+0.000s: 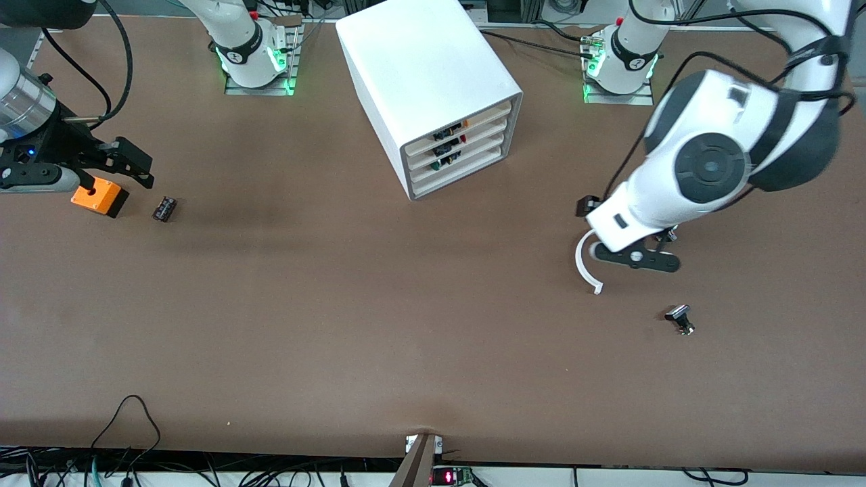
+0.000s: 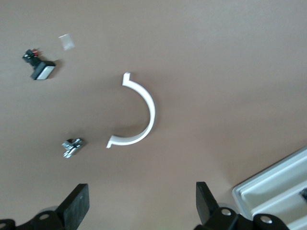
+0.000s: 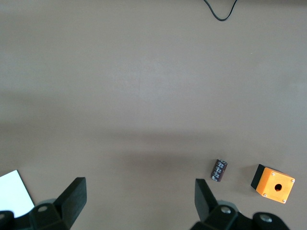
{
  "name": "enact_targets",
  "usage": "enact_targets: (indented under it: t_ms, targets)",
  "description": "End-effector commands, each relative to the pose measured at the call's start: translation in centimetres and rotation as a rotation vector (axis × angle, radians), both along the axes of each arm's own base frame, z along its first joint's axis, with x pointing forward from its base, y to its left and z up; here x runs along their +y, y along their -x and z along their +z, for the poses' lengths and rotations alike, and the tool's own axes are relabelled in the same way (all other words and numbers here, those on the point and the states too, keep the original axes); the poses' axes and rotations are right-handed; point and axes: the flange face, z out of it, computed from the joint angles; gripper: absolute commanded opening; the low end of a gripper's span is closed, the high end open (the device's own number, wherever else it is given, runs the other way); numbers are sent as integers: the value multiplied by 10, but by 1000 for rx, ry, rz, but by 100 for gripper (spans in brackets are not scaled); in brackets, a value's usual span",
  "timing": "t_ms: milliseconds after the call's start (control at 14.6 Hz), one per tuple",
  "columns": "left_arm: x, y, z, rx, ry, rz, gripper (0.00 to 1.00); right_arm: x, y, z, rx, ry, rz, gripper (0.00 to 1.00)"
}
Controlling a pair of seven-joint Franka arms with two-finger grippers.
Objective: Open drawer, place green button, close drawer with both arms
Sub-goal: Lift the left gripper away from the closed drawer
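The white cabinet (image 1: pixel 426 81) stands at the middle of the table, near the robots' bases. Its four cream drawer fronts (image 1: pixel 460 150) are all shut, and small orange, red and green bits show on them. No green-capped button shows on the table. My left gripper (image 1: pixel 595 213) hangs open and empty over bare table beside a white curved strip (image 1: pixel 586 265). Its fingers stand wide apart in the left wrist view (image 2: pixel 142 206). My right gripper (image 1: pixel 145 170) is open and empty over the table next to the orange box (image 1: pixel 99 197). Its fingers are wide apart in the right wrist view (image 3: pixel 140 201).
A small black-and-silver button (image 1: pixel 680 318) lies nearer the front camera than the left gripper, also in the left wrist view (image 2: pixel 41 64), with a metal bit (image 2: pixel 72 146). A small dark cylinder (image 1: pixel 164 208) lies beside the orange box (image 3: pixel 273 184). A cabinet corner (image 2: pixel 268 184) shows.
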Motion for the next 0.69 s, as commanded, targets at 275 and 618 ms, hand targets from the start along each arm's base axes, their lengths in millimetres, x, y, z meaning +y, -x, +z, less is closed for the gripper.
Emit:
enact_targets:
  t_ms: [275, 618]
  targets:
    - [119, 26, 68, -32, 160, -58, 99, -1, 3, 8, -1, -14, 13, 100]
    - [127, 65, 92, -282, 153, -14, 99, -2, 3, 8, -1, -14, 10, 100]
